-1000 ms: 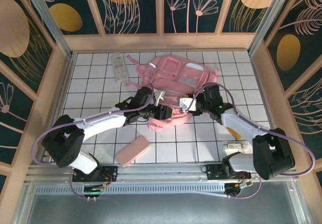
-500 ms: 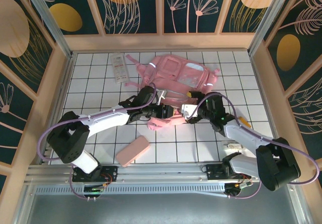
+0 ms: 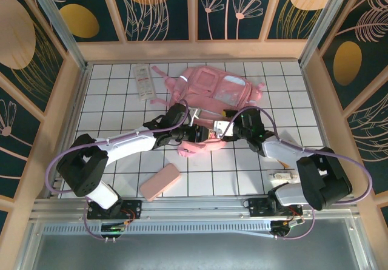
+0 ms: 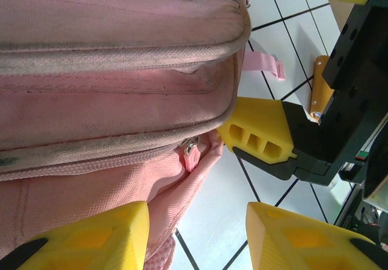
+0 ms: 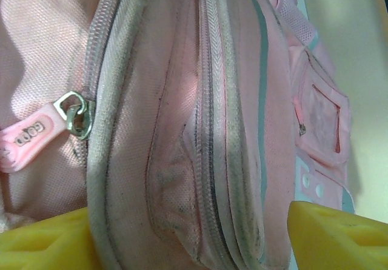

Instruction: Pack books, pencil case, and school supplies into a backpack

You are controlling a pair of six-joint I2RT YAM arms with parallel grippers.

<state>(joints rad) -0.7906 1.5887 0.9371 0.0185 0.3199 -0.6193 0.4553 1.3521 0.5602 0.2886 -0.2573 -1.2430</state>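
You've got the backpack [image 3: 215, 91] lying at the far middle of the table [image 3: 109, 100], its zip edge facing the arms. Your L gripper [image 3: 197, 135] is at that near edge. Its fingers are spread, w/ pink cloth against one finger and bare table btwn the cloth and the other, so it's not pinching. Your R gripper [image 3: 219, 128] is right beside it, fingers spread wide w/ the zip edge btwn them. A pink zip pull [image 5: 24, 138] hangs close by. The pencil case [image 3: 160, 181] lies near the L arm base, well apart from the backpack. The clear packet [image 3: 142, 82] sits just left of the backpack.
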